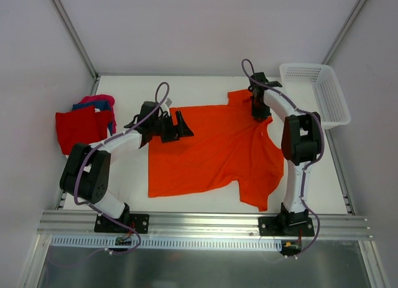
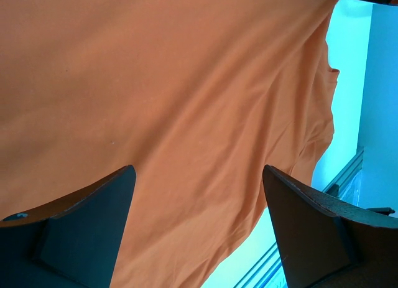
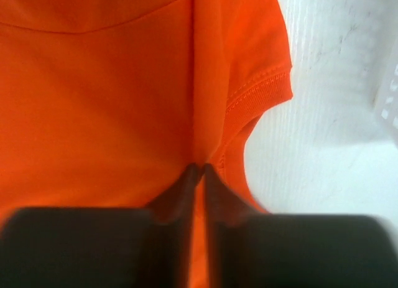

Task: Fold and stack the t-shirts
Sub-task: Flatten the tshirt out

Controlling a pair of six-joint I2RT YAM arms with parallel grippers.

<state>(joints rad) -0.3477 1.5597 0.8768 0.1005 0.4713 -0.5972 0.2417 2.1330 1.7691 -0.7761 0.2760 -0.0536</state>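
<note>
Right gripper (image 3: 199, 171) pinched shut on a raised fold of orange t-shirt (image 3: 93, 101) beside its collar; left gripper (image 2: 199, 173) jaws wide, hovering over the shirt's left part; shirt spread mid-table (image 1: 205, 89); other t-shirts (image 1: 84, 123), red, blue, pink, piled far left.

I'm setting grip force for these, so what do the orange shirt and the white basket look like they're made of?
Orange t-shirt: soft knit cloth with a matte finish, probably cotton jersey. It wrinkles and drapes loosely, and the collar shows a line of stitching.
Basket: seemingly rigid white plastic, perhaps slightly glossy. Its walls are a regular moulded mesh and its rim runs straight.
</note>
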